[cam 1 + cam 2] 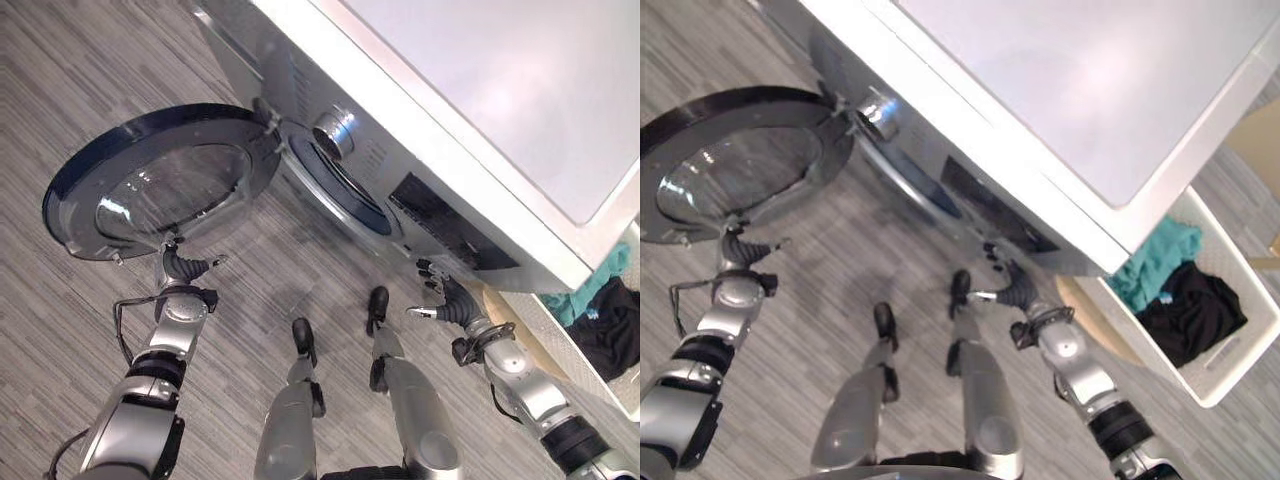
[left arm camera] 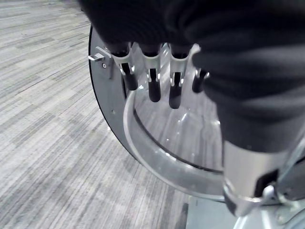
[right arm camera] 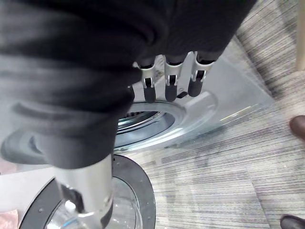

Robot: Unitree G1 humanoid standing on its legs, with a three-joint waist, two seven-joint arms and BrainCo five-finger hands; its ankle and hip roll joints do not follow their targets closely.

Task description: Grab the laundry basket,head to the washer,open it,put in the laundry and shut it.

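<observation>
Laundry (image 1: pixel 1180 275) sits in the basket (image 1: pixel 1240 345) on a wooden chair, far right, just beside the washer (image 1: pixel 480 110). Teal cloth lies toward the washer side, black cloth beside it; neither hand holds any of it.

Left to right: door (image 1: pixel 160 180) swung wide open, round, glass centre, hinged at the washer front. Left hand (image 1: pixel 185 265) is at the door's lower rim, close to it or touching, can't tell which. In the left wrist view its fingers (image 2: pixel 151 81) hang fairly straight, loosely bent, nothing gripped, with the door's inner ring just past them. Next is the drum opening (image 1: pixel 335 185), dark, uncovered, with the dial (image 1: pixel 335 130) above it. Right hand (image 1: pixel 445 300) hovers near the washer's lower front panel, between opening and basket. Fingers (image 3: pixel 171 81) are spread and relaxed in the right wrist view, holding nothing, and they point toward the opening.

Judgement: opening step looks done, loading not yet begun. Key relation: laundry lies to the right of the right hand and out past it, well apart from the left hand, so the right hand is clearly nearer. The pile's long axis runs along the basket's length, beside the washer's side. The right hand would need to swing away from the opening, outward and down into the basket, then carry the cloth back left to the drum. The basket's wall nearest the washer may crowd the reach.
</observation>
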